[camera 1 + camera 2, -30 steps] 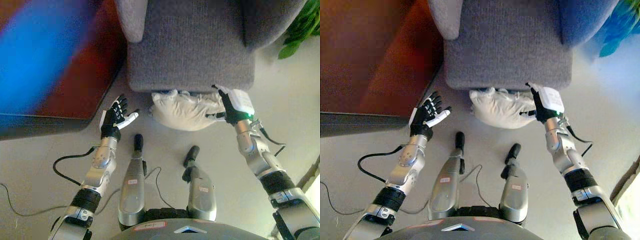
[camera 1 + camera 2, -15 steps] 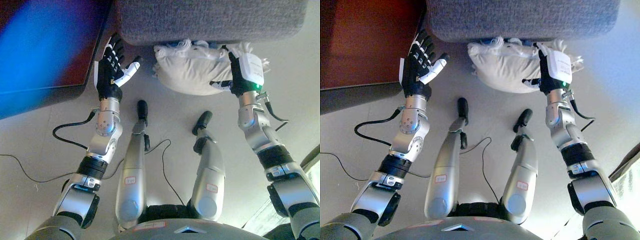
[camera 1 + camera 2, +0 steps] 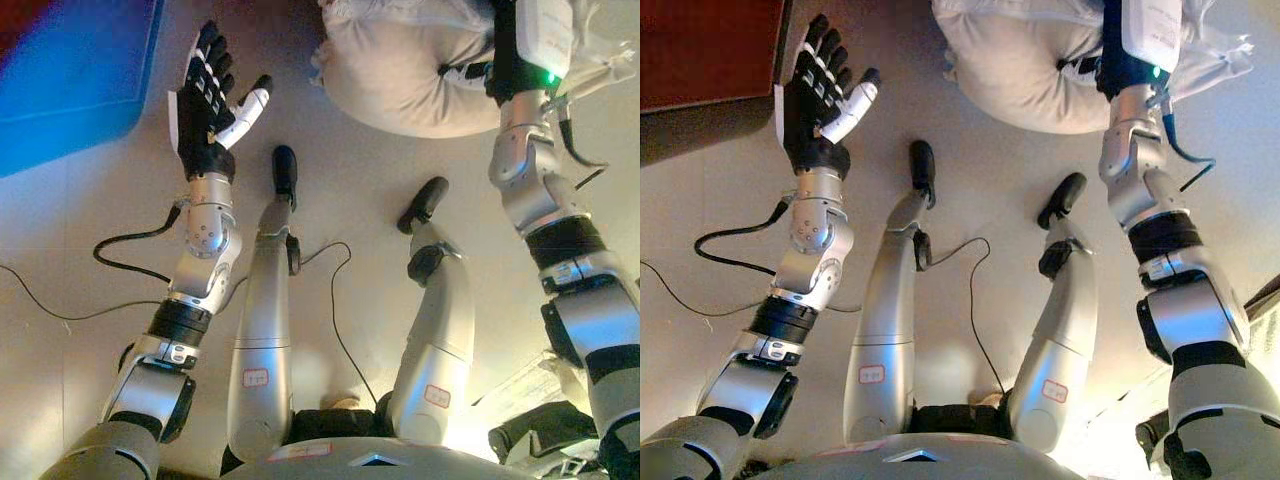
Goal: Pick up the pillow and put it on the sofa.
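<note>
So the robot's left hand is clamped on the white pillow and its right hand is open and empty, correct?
Not quite: the sides are swapped. It is the right hand that is at the white pillow, with the thumb pressed into it, while the left hand is open and empty, off to the pillow's left above the floor. The left eye view shows this.

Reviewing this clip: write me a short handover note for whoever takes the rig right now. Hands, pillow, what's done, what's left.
Left hand: open, fingers spread, empty, beside the pillow and apart from it.
Right hand: at the pillow's right side, thumb pressed into it; the fingers are hidden, so the grip is unconfirmed.
Pillow: white, at the top of the views.
Sofa: out of view.
Done: right hand has reached the pillow.
Left: bring the left hand in, lift, place on the sofa.
</note>
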Motion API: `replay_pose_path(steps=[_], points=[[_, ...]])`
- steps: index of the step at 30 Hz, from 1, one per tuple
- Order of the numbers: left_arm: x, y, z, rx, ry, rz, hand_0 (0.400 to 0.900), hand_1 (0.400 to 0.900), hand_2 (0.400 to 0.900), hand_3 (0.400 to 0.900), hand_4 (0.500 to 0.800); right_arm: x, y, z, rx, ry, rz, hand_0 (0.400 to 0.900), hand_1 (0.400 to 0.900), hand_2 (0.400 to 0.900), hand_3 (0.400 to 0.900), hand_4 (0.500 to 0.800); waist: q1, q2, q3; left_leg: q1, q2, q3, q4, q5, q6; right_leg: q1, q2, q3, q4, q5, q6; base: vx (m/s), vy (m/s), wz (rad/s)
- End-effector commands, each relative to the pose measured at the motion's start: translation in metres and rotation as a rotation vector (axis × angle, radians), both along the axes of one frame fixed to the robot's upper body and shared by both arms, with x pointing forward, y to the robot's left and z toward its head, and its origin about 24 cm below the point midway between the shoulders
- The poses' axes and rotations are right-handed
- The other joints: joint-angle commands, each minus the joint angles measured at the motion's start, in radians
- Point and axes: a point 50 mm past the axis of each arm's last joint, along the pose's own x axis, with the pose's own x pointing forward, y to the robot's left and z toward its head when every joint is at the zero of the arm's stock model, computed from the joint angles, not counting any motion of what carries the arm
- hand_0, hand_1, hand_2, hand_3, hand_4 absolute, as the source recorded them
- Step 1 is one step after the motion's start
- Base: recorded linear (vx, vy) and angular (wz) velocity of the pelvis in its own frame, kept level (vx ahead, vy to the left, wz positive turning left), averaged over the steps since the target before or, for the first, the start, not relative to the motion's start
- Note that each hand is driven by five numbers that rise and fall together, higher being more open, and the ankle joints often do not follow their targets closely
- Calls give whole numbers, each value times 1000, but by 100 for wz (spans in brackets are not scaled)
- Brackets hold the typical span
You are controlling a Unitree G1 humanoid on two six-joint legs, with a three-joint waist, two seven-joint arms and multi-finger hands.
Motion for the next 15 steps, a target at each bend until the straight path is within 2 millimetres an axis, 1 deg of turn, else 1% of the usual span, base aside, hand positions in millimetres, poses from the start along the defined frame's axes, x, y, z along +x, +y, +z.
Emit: replay_pose_path(steps=[1,2,3,7,15], points=[[-19,-6,46,-46,-256,-62,900,900,900,900,800,-2,-6,66,-13,-151,-5,900,900,900,900,800,48,20,4,31,16,-49,91,-190,-34,-27,5,31,75,17,86,25,2,-3],[-19,-3,42,-39,-230,-57,900,900,900,900,800,-1,0,78,15,-149,26,596,596,596,596,618,50,6,4,17,15,-52,91,-187,-35,-40,7,31,77,15,84,26,15,-7],[-19,-2,39,-39,-215,-55,900,900,900,900,800,-1,5,84,37,-154,54,400,400,400,400,500,49,-3,4,10,15,-55,93,-186,-36,-45,7,31,76,15,83,32,17,-8],[-19,3,33,-51,-180,-44,900,900,900,900,800,-3,19,99,98,-182,140,400,400,400,400,500,39,-28,4,-7,10,-59,94,-182,-35,-63,13,37,77,16,81,7,7,-2],[-18,9,34,-61,-183,-9,900,900,900,900,800,-7,27,105,142,-233,193,400,400,400,400,500,28,-46,4,-5,5,-66,64,-166,-40,-60,19,33,60,13,79,-1,4,0]])
